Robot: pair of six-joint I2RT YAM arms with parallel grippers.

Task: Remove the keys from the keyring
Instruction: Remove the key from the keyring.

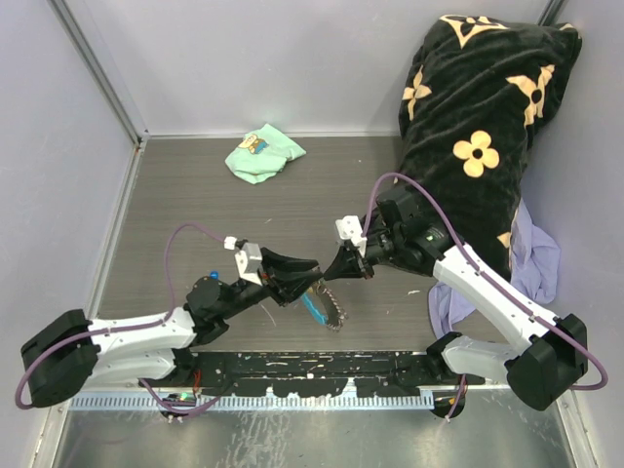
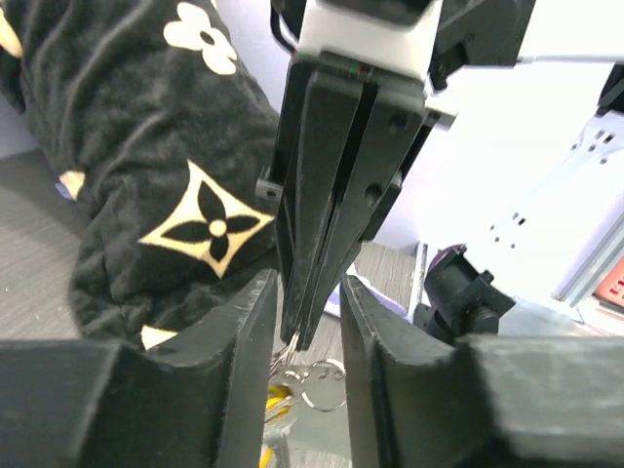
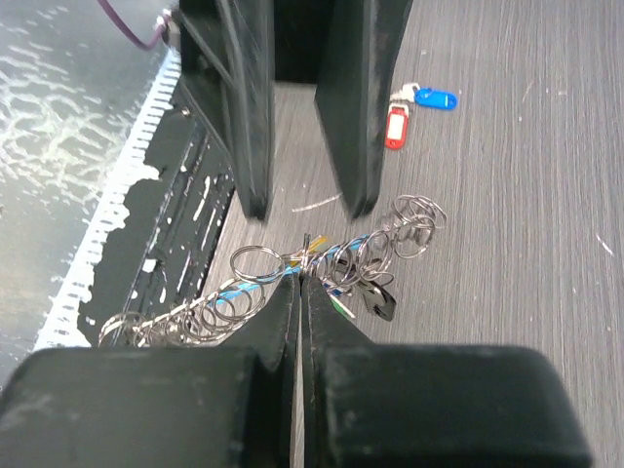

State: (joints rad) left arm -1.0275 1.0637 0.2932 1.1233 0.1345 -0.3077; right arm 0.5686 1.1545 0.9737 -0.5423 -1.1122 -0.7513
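Note:
My right gripper is shut on a silvery ring of the keyring, a string of linked rings with a sky-blue fob, and holds it well above the table. A yellowish tag, a green tag and a dark key hang on it. My left gripper is open, its fingers on either side of the right gripper's tips, above the rings. A red-tagged key and a blue-tagged key lie loose on the table.
A black blanket with flower patterns is piled at the back right, with a lavender cloth beside it. A mint-green cloth lies at the back. A black strip runs along the table's near edge.

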